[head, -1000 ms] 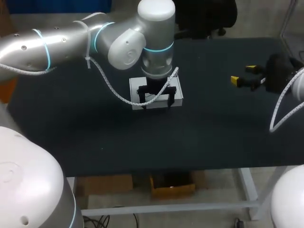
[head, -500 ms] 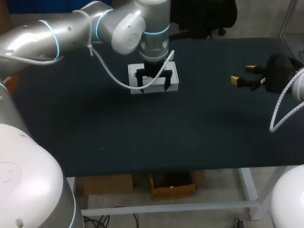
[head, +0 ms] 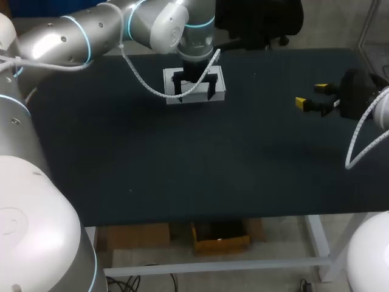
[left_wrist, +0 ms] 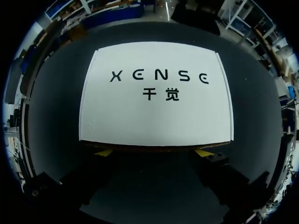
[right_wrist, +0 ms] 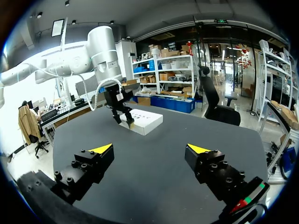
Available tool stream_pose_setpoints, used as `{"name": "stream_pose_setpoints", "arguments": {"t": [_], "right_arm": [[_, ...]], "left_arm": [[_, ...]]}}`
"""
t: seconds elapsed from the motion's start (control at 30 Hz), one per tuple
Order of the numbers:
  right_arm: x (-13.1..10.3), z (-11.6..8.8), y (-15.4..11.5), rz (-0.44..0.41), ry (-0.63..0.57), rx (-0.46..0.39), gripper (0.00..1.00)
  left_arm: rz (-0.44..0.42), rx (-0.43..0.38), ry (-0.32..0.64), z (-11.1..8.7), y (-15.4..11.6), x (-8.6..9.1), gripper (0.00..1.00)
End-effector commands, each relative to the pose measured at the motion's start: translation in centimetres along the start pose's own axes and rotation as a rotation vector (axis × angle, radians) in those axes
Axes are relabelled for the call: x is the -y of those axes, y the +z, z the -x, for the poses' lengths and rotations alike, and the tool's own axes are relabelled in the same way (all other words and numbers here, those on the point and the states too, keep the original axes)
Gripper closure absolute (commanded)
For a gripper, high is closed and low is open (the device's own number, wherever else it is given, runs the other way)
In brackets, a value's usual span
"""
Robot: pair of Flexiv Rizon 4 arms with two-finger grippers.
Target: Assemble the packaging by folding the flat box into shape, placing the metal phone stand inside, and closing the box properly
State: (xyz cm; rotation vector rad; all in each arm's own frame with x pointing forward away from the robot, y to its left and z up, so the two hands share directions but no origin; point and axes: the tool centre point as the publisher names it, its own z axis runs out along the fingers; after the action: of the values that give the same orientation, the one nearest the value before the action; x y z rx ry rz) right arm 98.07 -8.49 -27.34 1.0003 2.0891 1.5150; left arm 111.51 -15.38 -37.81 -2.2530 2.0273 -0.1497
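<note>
My left arm [head: 91, 27] comes in from the left rear and reaches across to the back middle of the dark worktop [head: 182, 164]. A white coiled cable [head: 143, 85] hangs from it. The left claw [head: 195, 94] points down over the white box [head: 220, 82], the one container on the worktop.

In the left wrist view the box [left_wrist: 154, 116] lies flat just ahead of the left claw [left_wrist: 154, 152]. It is folded into shape with its lid shut. The lid is a plain white panel with dark print, square and level, with no flap raised. With the lid down, what is inside the box cannot be seen. The two yellow fingertips [left_wrist: 103, 152] stand wide apart, both right at the box's near edge on the same side. The claw is spread and clamps nothing. Whether the tips actually press on that wall cannot be told.

The right wrist view shows the box [right_wrist: 145, 119] resting on the worktop with the left claw [right_wrist: 122, 119] at one end of it.

Well apart to the right, the right claw [head: 311, 95] hangs over bare worktop, carried by my right arm [head: 382, 112] coming in from the right edge. Its fingers are parted and hold nothing, as its own view of the right claw [right_wrist: 150, 148] confirms. The box is far ahead of it, across the worktop.
</note>
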Motion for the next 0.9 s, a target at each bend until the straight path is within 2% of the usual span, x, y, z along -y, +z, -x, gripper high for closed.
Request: {"name": "stream_pose_setpoints", "arguments": {"t": [0.03,0.27,0.4,0.57,0.7,0.9], "right_arm": [[0.2,0.0,-0.1,0.008,-0.001,-0.002,0.0],[0.2,0.0,-0.1,0.008,-0.001,-0.002,0.0],[0.2,0.0,-0.1,0.008,-0.001,-0.002,0.0],[0.2,0.0,-0.1,0.008,-0.001,-0.002,0.0],[0.2,0.0,-0.1,0.008,-0.001,-0.002,0.0],[0.2,0.0,-0.1,0.008,-0.001,-0.002,0.0]], "left_arm": [[0.071,0.011,0.001,-0.9,0.5,2.6,0.0],[0.064,0.001,-0.001,-1.2,0.2,5.5,0.0],[0.048,-0.012,0.014,-1.4,-0.7,5.1,0.0],[0.017,-0.029,0.043,-0.8,-1.6,2.2,0.0],[-0.034,-0.062,0.076,0.5,-2.8,-1.3,0.0],[-0.157,-0.121,0.146,3.1,-4.6,-6.4,0.0]]}}
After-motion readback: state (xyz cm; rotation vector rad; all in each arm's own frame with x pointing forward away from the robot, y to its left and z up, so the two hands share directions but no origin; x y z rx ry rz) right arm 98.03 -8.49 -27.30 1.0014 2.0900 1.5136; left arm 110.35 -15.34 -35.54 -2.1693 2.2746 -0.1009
